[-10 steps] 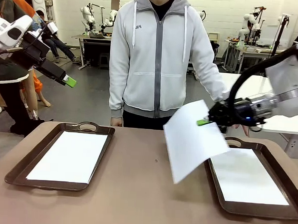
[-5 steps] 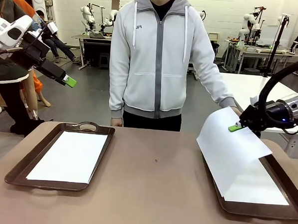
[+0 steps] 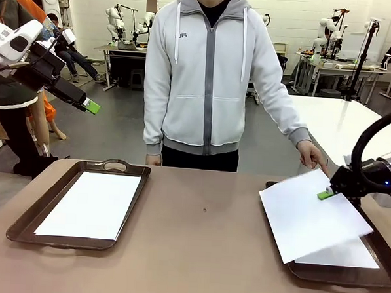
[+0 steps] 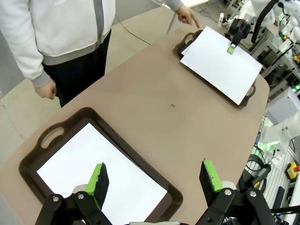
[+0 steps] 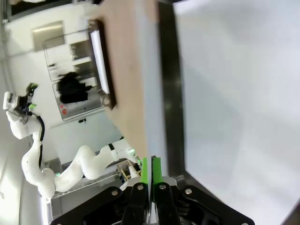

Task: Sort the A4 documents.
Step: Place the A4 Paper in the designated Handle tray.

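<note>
Brown table [image 3: 196,251] in robot lab

sheet [image 3: 313,217] over right tray [image 3: 336,275]

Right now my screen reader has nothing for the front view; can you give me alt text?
The right tool, shut on a white A4 sheet, holds it low over the right tray. The left tray holds another sheet; the left tool hangs open, raised at left.
</note>
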Available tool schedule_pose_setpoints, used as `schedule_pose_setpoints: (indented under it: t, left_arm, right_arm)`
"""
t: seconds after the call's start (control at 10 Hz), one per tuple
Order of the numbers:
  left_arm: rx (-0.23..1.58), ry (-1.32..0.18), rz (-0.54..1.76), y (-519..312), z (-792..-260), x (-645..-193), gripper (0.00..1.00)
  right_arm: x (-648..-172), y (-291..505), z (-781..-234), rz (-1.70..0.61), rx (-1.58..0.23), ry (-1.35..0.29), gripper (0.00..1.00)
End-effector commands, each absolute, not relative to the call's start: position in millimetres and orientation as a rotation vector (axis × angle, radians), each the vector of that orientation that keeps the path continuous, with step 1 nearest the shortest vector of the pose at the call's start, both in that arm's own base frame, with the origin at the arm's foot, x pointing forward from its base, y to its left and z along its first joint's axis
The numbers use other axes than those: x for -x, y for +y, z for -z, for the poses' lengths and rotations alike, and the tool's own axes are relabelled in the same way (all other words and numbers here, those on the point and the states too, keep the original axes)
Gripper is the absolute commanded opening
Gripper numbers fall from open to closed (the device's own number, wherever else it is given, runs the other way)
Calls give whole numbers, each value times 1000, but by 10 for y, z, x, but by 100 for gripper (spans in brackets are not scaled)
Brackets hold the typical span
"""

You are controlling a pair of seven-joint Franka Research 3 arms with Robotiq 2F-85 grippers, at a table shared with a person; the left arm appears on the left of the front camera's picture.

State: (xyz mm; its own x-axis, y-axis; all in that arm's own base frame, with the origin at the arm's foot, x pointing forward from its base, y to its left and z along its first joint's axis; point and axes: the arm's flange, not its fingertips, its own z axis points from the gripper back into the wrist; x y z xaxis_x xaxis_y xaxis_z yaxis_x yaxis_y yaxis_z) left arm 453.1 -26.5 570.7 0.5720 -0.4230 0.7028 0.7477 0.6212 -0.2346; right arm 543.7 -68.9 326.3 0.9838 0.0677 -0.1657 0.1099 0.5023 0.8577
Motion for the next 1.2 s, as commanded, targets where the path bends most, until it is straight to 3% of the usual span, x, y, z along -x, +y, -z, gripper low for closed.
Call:
schedule_pose_setpoints:
  t: [0.0, 0.2, 0.8, 0.9, 1.0, 1.1]
  left_arm:
    - [548, -646, 750, -257, -5703, -4525, 100]
    - [548, -646, 750, -257, -5703, -4525, 100]
    - [548, -646, 750, -257, -5703, -4525, 100]
    - [548, -646, 750, -257, -5703, -4525, 100]
    - [548, -646, 750, -257, -5703, -4525, 100]
    - [548, -646, 750, -257, -5703, -4525, 100]
  right_arm:
    - [-5405, -802, -3205, 73, -894, 167, 1]
    - [-5385, -864, -3145, 97, -775, 142, 1]
    - [-5435, -829, -3118, 71, -694, 141, 1]
    - [-5428, -837, -3122, 80, -681, 138, 14]
    - [-5409, -857, -3125, 90, -641, 123, 18]
    - [-5398, -870, -3128, 100, -619, 114, 31]
